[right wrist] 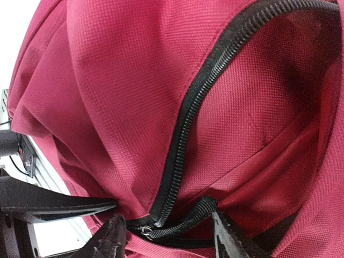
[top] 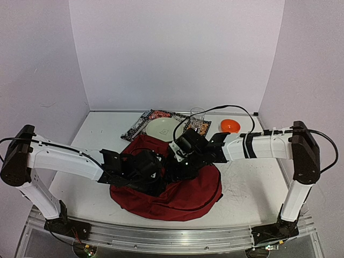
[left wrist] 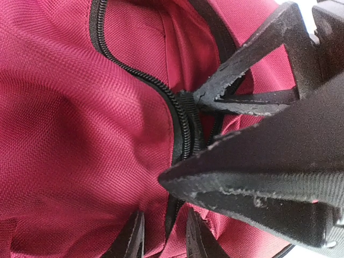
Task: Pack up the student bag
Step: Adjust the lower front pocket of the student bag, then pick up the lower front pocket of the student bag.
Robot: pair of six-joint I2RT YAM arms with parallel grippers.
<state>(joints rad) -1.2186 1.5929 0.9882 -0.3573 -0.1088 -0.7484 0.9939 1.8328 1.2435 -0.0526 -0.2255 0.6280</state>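
Student bag [top: 183,199] is found slumped at centre of counter [top: 252,188] | left gripper [left wrist: 165,221] clamped on zipper [left wrist: 134,72] | right gripper [right wrist: 166,219] spread astride zipper end | risk: grip may be lost if floppy fabric is pulled unevenly.

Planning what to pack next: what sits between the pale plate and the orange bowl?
A clear glass stands between the plate and the orange bowl; the top external view shows it.

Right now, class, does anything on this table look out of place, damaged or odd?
Nothing looks spilled or broken. The student bag lies slumped with its zipper gaping open, and faint scribble-like marks mar the table beside it.
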